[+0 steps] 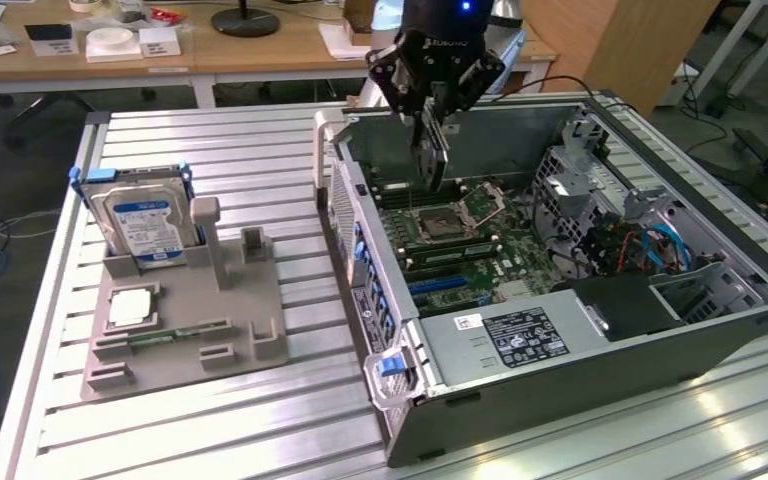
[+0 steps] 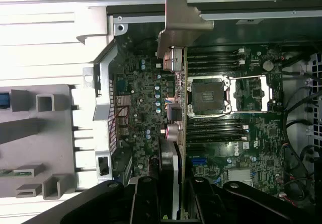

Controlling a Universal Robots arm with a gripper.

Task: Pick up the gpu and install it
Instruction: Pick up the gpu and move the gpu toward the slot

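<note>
gpu [image 1: 431, 160]: in the exterior view it hangs on edge from the gripper [image 1: 432, 125], above the motherboard [image 1: 458, 225] of the open computer case [image 1: 704, 330], near the case's far wall
gripper: clamped on the card's upper edge, one finger on each face
hard drive [image 1: 144, 225]: upright in the grey holder [image 1: 197, 330], toward the exterior view's left edge of the table
wrist view: gpu seen edge-on, its metal bracket [image 2: 178, 20] toward the case wall, board running beside the CPU socket [image 2: 207, 97]
seating: likely not yet pressed home
handling: probably light, stiff and thin; parts and contacts fragile, so grip the bare board edges
</note>
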